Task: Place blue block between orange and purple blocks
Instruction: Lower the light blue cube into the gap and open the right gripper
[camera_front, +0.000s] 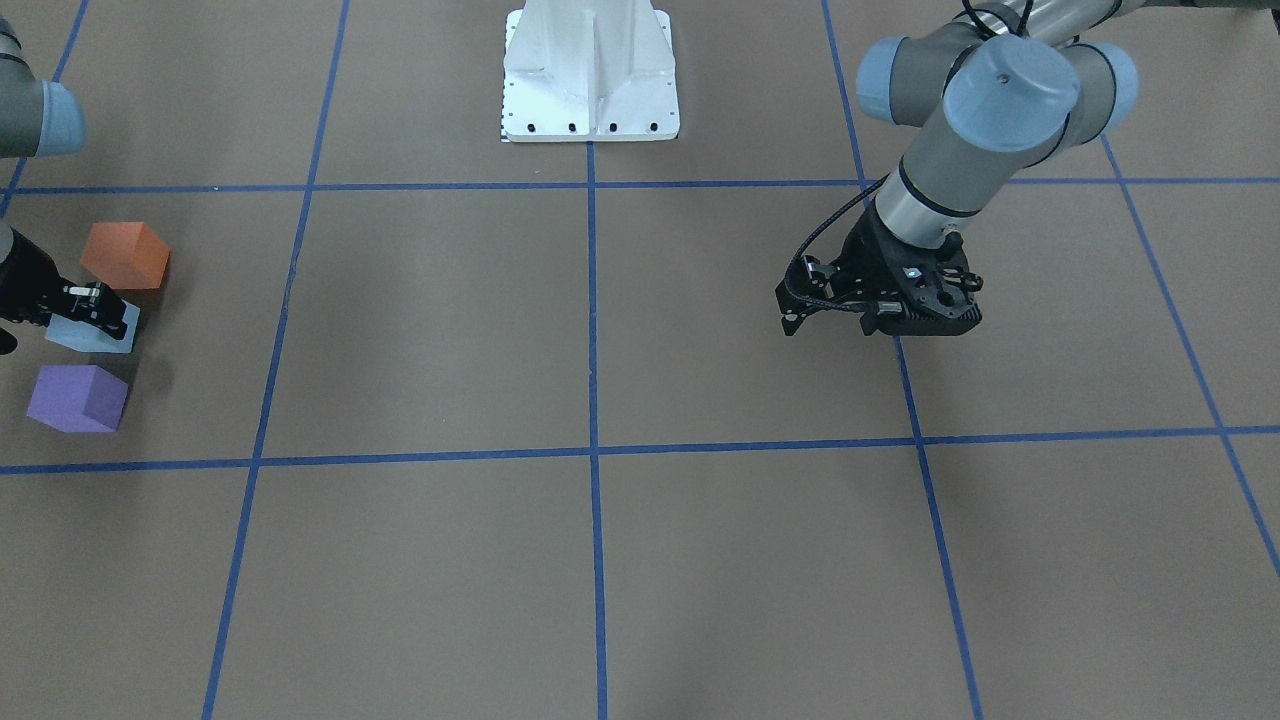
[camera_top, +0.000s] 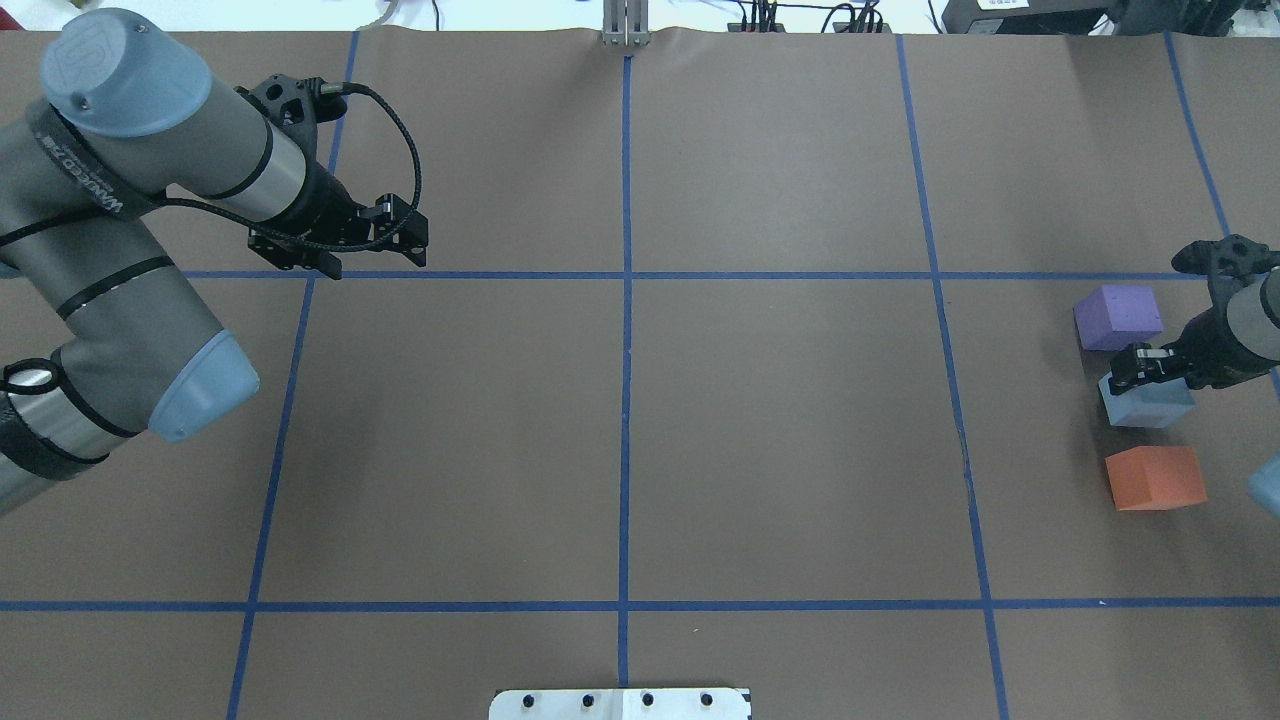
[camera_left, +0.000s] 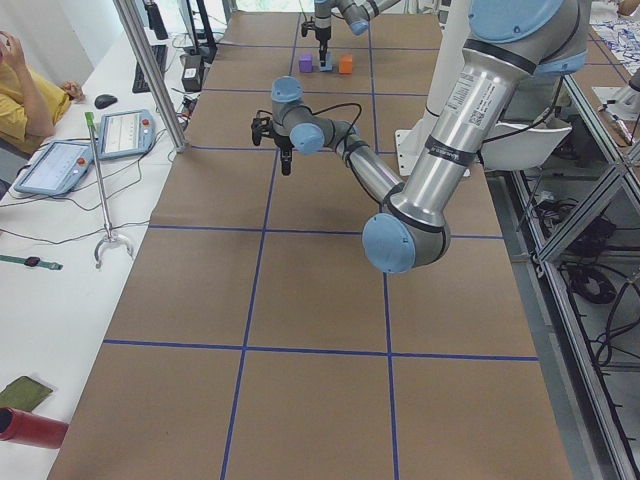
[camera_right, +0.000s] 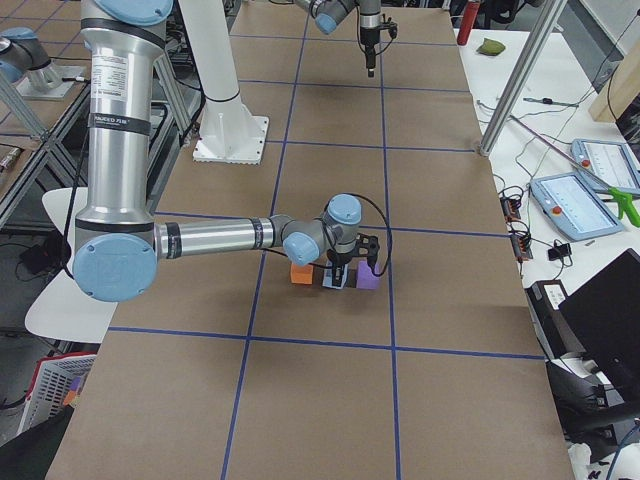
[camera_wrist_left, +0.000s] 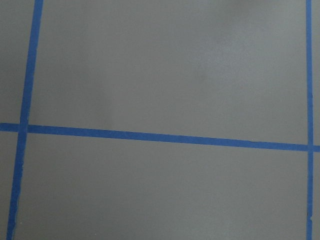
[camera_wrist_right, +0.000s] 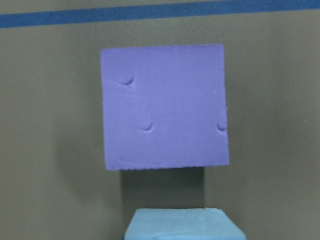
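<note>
The blue block (camera_top: 1150, 405) sits between the purple block (camera_top: 1118, 316) and the orange block (camera_top: 1155, 478) at the table's right end. My right gripper (camera_top: 1140, 378) is down on the blue block and shut on it, and the block looks level with the table. In the front-facing view the gripper (camera_front: 92, 312) covers part of the blue block (camera_front: 70, 335), with the orange block (camera_front: 125, 256) above and the purple block (camera_front: 78, 398) below. The right wrist view shows the purple block (camera_wrist_right: 164, 106) ahead and the blue block's top (camera_wrist_right: 184, 225) at the bottom edge. My left gripper (camera_top: 372, 258) is open and empty.
The brown table (camera_top: 780, 440) is marked into squares by blue tape lines (camera_top: 625, 400). The robot's white base plate (camera_front: 590, 70) stands at the middle of the near edge. The left arm (camera_top: 120, 230) hangs over the left half.
</note>
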